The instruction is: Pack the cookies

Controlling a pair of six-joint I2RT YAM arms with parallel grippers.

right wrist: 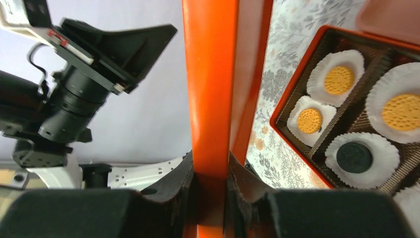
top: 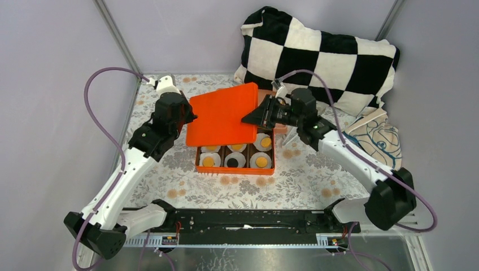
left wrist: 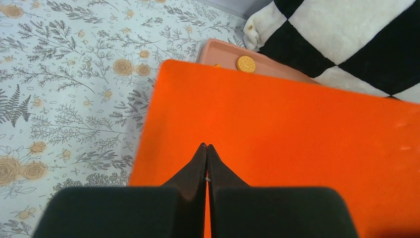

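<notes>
Since every cup showing in the box (top: 234,171) holds a cookie, I judge that filling is done or nearly so and closing is the step in hand. The box sits mid-tabletop (top: 169,180). Its near row of white liners (right wrist: 376,148) is uncovered, and the cookies (top: 261,161) in that row are orange, black and orange, with parts of a second row behind. The lid (top: 223,116) hangs tilted over the far part of the box, skewed toward the left edge and not seated.

The right end effector (right wrist: 210,164) is clamped on the lid's right edge, with the thin orange rim pinched between its fingers. The left end effector (left wrist: 206,148) has its fingers pressed together with nothing between them, lying over the lid near its left edge. Whether it touches the lid I cannot tell.

At least two more cookies lie in a pink tray (left wrist: 220,52) just beyond the lid toward the far edge. Whether they belong in the box is unclear.

The next move calls for swinging the lid square to the box, drawing it toward the near edge until the rims line up, then lowering it flat. The pinched rim will have to be let go before that side can seat, and the left fingers could press the lid down.
</notes>
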